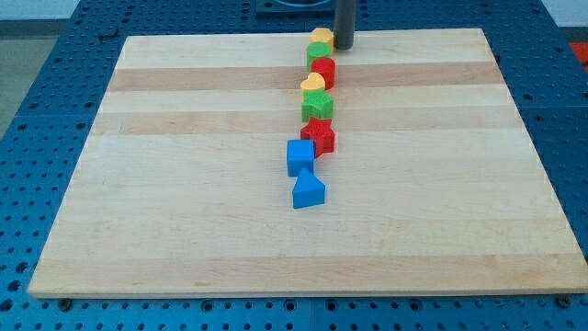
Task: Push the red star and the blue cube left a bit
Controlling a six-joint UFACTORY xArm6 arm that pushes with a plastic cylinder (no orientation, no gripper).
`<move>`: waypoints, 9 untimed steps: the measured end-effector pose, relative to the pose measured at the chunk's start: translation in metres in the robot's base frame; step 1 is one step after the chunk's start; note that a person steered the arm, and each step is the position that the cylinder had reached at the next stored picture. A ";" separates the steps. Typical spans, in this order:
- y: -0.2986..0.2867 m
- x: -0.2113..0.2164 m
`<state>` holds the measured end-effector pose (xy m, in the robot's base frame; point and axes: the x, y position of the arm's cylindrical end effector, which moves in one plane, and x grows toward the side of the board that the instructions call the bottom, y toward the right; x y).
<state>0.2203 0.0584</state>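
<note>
The red star (320,135) lies near the middle of the wooden board (184,184). The blue cube (299,156) touches its lower left side. My tip (344,46) is at the view's top edge of the board, just right of a yellow block (321,38), and far above the red star and blue cube. The rod stands upright.
A column of blocks runs down from the tip: the yellow block, a green block (318,52), a red block (323,72), a yellow heart-like block (314,85), a green block (317,107). A blue triangular block (308,191) lies below the blue cube.
</note>
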 end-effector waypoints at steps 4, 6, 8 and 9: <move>0.100 0.037; 0.119 0.081; 0.086 0.092; 0.087 0.142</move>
<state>0.3625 0.1458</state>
